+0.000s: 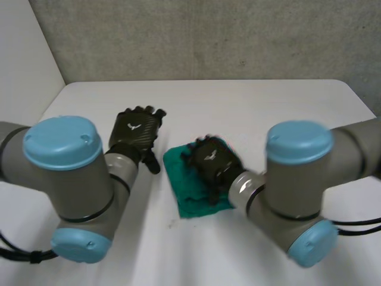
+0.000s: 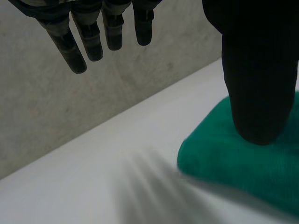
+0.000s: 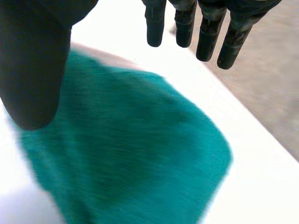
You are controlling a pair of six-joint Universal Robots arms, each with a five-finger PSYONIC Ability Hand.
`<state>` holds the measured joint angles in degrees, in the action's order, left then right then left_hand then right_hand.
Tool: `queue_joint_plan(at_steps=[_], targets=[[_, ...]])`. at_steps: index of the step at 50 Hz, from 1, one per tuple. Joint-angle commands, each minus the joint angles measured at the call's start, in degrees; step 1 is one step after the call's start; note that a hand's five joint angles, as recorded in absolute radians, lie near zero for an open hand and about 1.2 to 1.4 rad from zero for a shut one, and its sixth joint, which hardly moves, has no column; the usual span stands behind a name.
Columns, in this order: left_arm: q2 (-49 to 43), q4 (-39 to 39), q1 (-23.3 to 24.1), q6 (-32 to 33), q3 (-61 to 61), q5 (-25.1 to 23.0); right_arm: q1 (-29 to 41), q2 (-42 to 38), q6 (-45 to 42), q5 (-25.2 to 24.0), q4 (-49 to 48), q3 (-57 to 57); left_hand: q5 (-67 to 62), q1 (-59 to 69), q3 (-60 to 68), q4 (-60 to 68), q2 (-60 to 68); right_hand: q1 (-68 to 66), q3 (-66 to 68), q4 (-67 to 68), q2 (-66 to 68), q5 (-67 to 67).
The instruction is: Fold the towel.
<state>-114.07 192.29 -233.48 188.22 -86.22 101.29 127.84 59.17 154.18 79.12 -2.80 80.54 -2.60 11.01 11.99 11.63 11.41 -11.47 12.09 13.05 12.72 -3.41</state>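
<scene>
Towel point(image 1: 199, 193), green, lying as a small thick packet near the middle of the white table point(image 1: 250, 101), looking folded over more than once, with its near edge a little ragged. Resting straight on the tabletop, in no tray, bin or basket.

Right hand point(image 1: 211, 161) over the far half of the cloth, fingers point(image 3: 208, 42) straight and spread apart from the thumb, reaching out past the towel's far edge and gripping nothing. Not pressing on the fold with the palm, just above it.

Left hand point(image 1: 138, 128) just beside the towel on its left, off the cloth, fingers point(image 2: 91, 42) straight and relaxed, thumb pointing toward the packet's edge, likewise holding nothing.

Judged as the finishing stage: flattening and squaring the packet. To do that well:
- Lower the right palm flat on the middle and press evenly, not on one corner.
- Smooth outward toward the ragged near edge so the layers line up.
- Bring the left hand against the towel's left edge as a stop, to prevent sliding.
- Lift straight up afterwards, so no layer drags open.
</scene>
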Motion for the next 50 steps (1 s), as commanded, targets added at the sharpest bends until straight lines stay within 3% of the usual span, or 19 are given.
queue_joint_plan(at_steps=[1, 6, 17, 25, 36, 40, 41, 42, 46, 50], targets=[[-5.4, -0.7, 4.8, -1.4, 6.5, 0.2, -6.0, 3.4, 12.8, -1.9, 0.2, 0.2, 1.4, 0.2, -0.8, -0.4, -0.2, 1.5, -2.1, -3.1, -2.7, 3.4], [-9.7, -1.1, 7.6, -4.2, 7.5, 0.5, -9.8, 0.0, 14.8, -5.5, 1.0, -1.7, 1.0, 0.5, -0.4, -0.1, 0.1, 1.5, -2.1, -3.1, -2.7, 3.4], [-17.5, -7.9, 6.8, -4.4, 8.4, 3.4, -12.4, -12.0, 13.3, -5.5, 10.1, -12.1, 1.7, -0.1, -1.1, -0.7, -0.5, 1.5, -2.1, -3.1, -2.7, 3.4], [-15.5, -8.9, 5.7, -4.3, 7.2, 3.3, -13.0, -11.8, 12.6, -5.3, 11.8, -12.6, 2.0, -0.5, -1.4, -1.1, -0.9, 1.5, -2.1, -3.1, -2.7, 3.4], [-3.8, -8.8, 5.1, -4.1, 9.1, 2.9, -13.4, -0.9, 14.5, -4.0, 11.8, -12.8, 2.4, -0.8, -1.8, -1.4, -1.2, 1.5, -2.1, -3.1, -2.7, 3.4], [2.8, -9.1, 0.9, -4.1, 9.9, 2.9, -15.0, 5.1, 17.4, 0.8, 9.8, -12.9, 2.4, -0.8, -1.8, -1.4, -1.2, 1.5, -2.1, -3.1, -2.7, 3.4], [4.2, -9.4, 0.0, -4.1, 10.0, 2.8, -16.6, 9.4, 19.9, 5.2, 7.7, -12.5, 2.4, -0.8, -1.8, -1.4, -1.2, 1.5, -2.1, -3.1, -2.7, 3.4], [4.2, -9.4, 0.0, -4.1, 10.0, 2.8, -17.0, 10.8, 20.3, 6.6, 7.1, -12.3, 2.4, -0.8, -1.8, -1.4, -1.2, 1.5, -2.1, -3.1, -2.7, 3.4], [12.0, -15.2, -4.9, -4.6, 13.0, -1.5, -18.9, 15.7, 21.3, 10.4, 5.8, -12.2, 2.5, -1.0, -1.9, -1.6, -1.4, 1.5, -2.1, -3.1, -2.7, 3.4], [15.9, -20.0, -8.2, -5.1, 13.9, -5.1, -20.4, 18.1, 21.1, 11.0, 6.5, -12.2, 2.6, -1.0, -2.0, -1.6, -1.4, 1.5, -2.1, -3.1, -2.7, 3.4]])
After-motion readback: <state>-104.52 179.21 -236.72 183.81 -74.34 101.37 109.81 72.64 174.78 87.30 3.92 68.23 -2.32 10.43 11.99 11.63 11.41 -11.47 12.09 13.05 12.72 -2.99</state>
